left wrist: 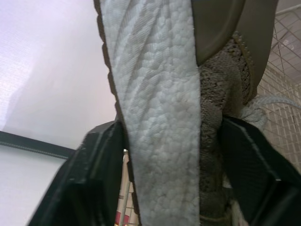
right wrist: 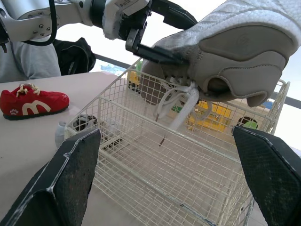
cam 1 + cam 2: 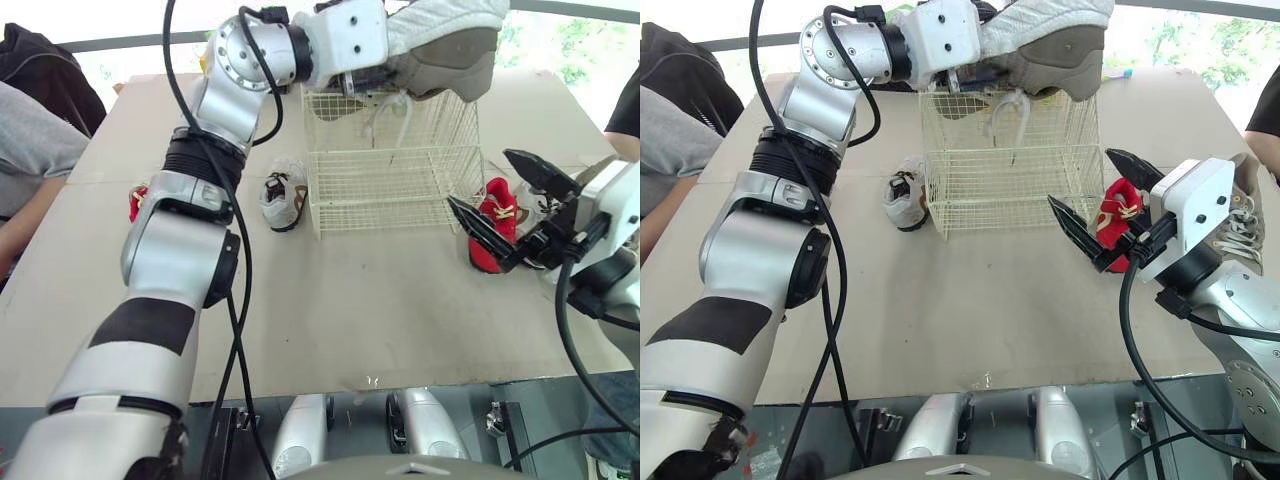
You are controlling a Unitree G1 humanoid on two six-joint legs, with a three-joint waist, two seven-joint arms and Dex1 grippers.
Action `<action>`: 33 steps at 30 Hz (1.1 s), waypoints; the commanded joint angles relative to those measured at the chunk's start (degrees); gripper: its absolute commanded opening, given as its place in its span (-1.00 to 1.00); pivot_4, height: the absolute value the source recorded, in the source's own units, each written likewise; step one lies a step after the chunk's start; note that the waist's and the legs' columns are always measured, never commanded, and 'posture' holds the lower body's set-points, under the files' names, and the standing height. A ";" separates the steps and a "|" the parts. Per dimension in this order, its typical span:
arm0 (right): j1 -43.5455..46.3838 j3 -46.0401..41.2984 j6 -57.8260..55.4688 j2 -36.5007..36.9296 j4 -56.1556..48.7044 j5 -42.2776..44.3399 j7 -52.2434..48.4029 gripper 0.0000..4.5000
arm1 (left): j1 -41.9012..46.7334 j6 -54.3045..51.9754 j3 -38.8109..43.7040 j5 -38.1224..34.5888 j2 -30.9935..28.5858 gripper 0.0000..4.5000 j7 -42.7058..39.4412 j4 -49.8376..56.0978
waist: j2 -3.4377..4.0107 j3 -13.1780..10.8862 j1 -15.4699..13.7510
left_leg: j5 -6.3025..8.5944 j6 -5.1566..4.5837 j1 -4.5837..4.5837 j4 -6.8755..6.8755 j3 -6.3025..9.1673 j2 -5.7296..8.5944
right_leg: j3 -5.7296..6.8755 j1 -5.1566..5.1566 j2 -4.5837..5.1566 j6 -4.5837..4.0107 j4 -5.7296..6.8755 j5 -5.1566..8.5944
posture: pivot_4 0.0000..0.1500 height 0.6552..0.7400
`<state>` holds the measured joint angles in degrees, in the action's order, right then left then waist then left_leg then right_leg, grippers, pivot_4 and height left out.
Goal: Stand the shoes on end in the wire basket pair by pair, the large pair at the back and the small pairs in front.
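My left gripper [image 3: 372, 84] is shut on a large grey-and-white shoe [image 3: 452, 42], held sole-out in the air just above the back of the empty wire basket [image 3: 392, 153], laces dangling into it. In the left wrist view the shoe [image 1: 155, 94] sits between both fingers. To the right of the basket my right gripper [image 3: 1081, 177] stands open, with a small red shoe [image 3: 1118, 215] just behind its fingers. A small grey shoe [image 3: 284, 193] lies left of the basket, and a second red shoe [image 2: 33, 103] lies farther left. Another large grey shoe [image 3: 1240, 225] lies behind my right wrist.
The tan table [image 3: 350, 300] has free room in front of the basket. A person in a grey sleeve [image 3: 30, 140] sits at the left edge beside a black bag [image 3: 40, 65]. Another person's arm [image 3: 625, 115] shows at the far right.
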<state>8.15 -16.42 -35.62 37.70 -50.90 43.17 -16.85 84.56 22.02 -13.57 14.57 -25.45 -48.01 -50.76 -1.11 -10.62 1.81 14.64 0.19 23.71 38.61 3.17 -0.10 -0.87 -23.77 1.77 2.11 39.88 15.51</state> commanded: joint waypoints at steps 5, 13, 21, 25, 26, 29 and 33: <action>-0.11 -0.48 1.43 -0.33 -1.92 -0.09 0.35 0.93 | 0.36 -9.42 7.34 -8.06 -1.45 -0.35 -1.28 -1.55 | 0.00 0.00 0.49 | 0.00 0.00 0.01 0.00 0.01 -0.01 | 0.00 -0.01 -0.01 0.00 0.00 0.00 | 1.00 1.00; 0.73 0.64 2.32 -0.63 -0.08 -0.40 -0.88 0.93 | -3.94 -26.77 25.13 -26.15 -0.89 -0.36 3.54 0.70 | 0.00 0.00 0.61 | -0.01 0.01 0.05 0.00 0.10 -0.07 | 0.01 -0.07 -0.03 0.00 -0.01 0.00 | 1.00 1.00; 2.65 1.96 3.04 -0.54 2.25 -0.97 -2.87 0.93 | -16.68 -36.67 24.13 -29.46 -1.30 -0.38 1.16 12.35 | 0.05 0.06 0.68 | -0.02 0.03 -0.05 0.04 0.20 -0.06 | -0.09 -0.04 -0.01 0.00 0.06 -0.01 | 1.00 1.00; 2.86 2.25 2.98 -0.65 2.30 -1.27 -3.07 0.93 | -19.87 -43.81 21.71 -28.59 -3.09 -0.41 2.09 17.73 | 0.11 0.12 0.73 | -0.04 0.07 -0.08 0.03 0.19 -0.06 | -0.16 -0.04 -0.03 0.00 0.05 0.00 | 1.00 1.00; 2.86 2.29 3.01 -0.66 2.31 -1.31 -3.13 0.93 | -20.60 -45.15 20.99 -28.35 -3.41 -0.41 2.25 19.32 | 0.12 0.14 0.71 | -0.03 0.06 -0.07 0.03 0.19 -0.07 | -0.17 -0.04 -0.02 0.00 0.04 0.00 | 1.00 1.00; 2.91 2.59 3.17 -0.70 2.56 -1.63 -3.31 0.93 | -22.93 -51.37 20.08 -29.80 -3.36 -0.41 3.43 25.93 | 0.18 0.18 0.71 | -0.02 0.04 -0.10 0.03 0.17 -0.06 | -0.21 -0.02 -0.02 0.00 0.05 0.00 | 1.00 1.00; 2.95 3.17 3.15 -1.06 2.51 -1.71 -3.04 0.93 | -25.59 -54.99 19.46 -29.69 -3.67 -0.42 5.10 30.66 | 0.18 0.20 0.70 | -0.02 0.05 -0.11 0.03 0.19 -0.07 | -0.21 -0.02 -0.02 0.00 0.05 0.00 | 1.00 1.00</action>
<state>10.40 -13.15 -33.56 36.84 -47.26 41.48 -19.74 61.25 -28.64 7.75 -14.80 -28.66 -42.45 -21.31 -0.93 -10.42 2.51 14.61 0.24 23.60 38.65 3.36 -0.17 -1.08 -23.79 1.75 2.11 39.93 15.51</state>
